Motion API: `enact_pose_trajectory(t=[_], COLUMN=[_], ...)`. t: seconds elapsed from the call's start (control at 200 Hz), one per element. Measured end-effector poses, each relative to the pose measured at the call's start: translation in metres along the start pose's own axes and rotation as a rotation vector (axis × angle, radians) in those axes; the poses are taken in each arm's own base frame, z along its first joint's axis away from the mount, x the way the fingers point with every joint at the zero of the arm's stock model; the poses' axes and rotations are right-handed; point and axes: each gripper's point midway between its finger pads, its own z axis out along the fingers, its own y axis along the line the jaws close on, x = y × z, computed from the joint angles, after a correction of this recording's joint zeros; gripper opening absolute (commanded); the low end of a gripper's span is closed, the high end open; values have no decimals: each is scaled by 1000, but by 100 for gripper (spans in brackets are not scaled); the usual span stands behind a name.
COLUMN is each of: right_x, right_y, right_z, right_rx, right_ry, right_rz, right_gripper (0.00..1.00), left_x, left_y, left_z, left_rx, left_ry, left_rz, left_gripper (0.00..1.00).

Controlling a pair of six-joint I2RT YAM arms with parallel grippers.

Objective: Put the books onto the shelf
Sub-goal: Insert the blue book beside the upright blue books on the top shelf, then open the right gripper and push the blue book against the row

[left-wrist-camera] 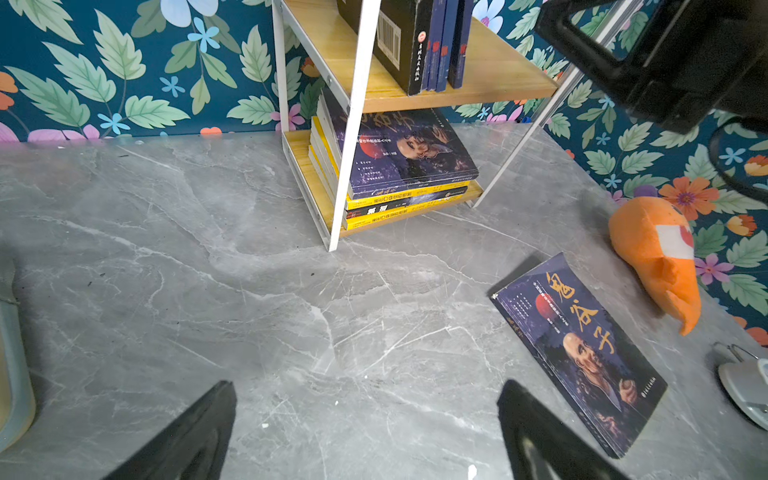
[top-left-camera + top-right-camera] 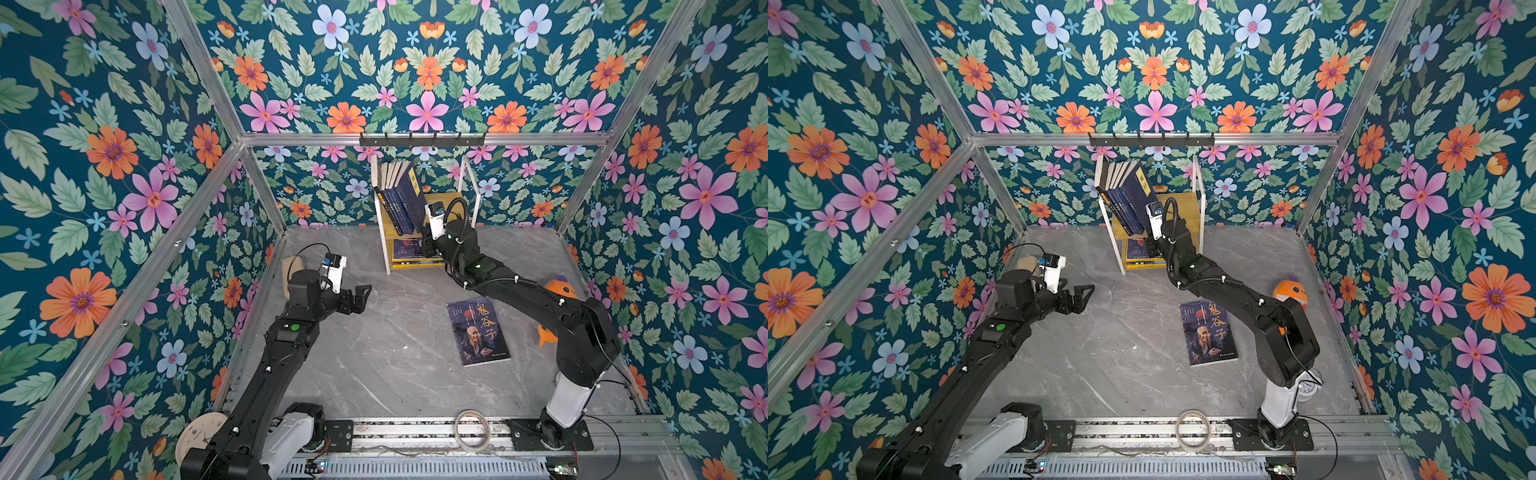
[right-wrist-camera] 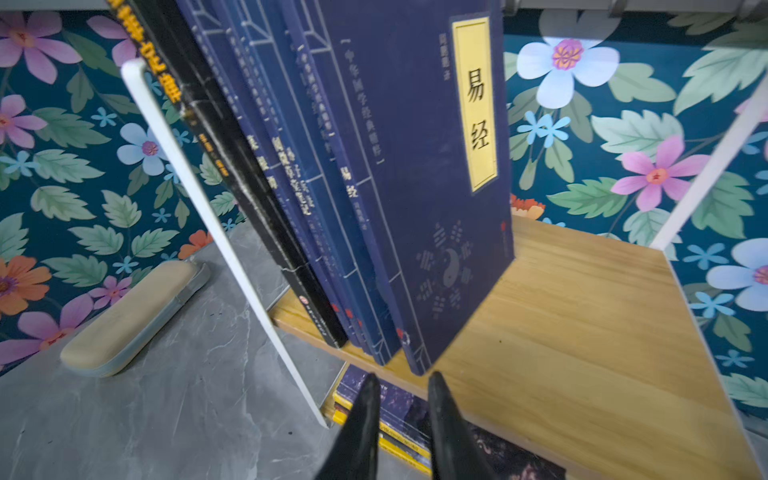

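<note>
The shelf (image 2: 451, 199) stands against the back wall. Several books (image 2: 401, 203) lean upright on its upper board, and a flat stack (image 1: 407, 166) lies on the lower one. One book with an old man's portrait (image 2: 478, 332) lies flat on the table, apart from both arms. My right gripper (image 3: 401, 376) is at the front edge of the upper board (image 3: 582, 332), just below the outermost navy book with a yellow label (image 3: 436, 166). Its jaws are nearly together with nothing between them. My left gripper (image 2: 362, 297) hovers wide open over bare table, empty.
An orange plush toy (image 2: 559, 291) lies by the right wall behind the right arm. A beige case (image 2: 291, 266) rests by the left wall. A tape ring (image 2: 471, 430) and a clock face (image 2: 199, 436) sit at the front rail. A black hook rail (image 2: 422, 139) hangs above the shelf.
</note>
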Motion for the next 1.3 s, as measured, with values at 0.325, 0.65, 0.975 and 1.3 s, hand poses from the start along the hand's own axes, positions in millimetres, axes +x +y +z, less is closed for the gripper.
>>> enact_pose_trajectory(t=[0.325,0.65,0.975,1.3], right_x=[5,21,37,37], right_y=[-64,-84,-56,-47], right_z=[55,118,135,137], right_rx=[205,170,-10,-51], right_ry=[69,151,176,151], right_rz=[-6,17,75,108], right_gripper=[0,0,0,0], left_x=[1,-1,-3,-1], left_y=[3,5,7,9], left_z=[1,2,2,2], left_rx=[-7,-13,-20,-23], left_ry=[2,4,1,3], left_rz=[-7,-10,-21,-33], left_gripper=[100,100,100,100])
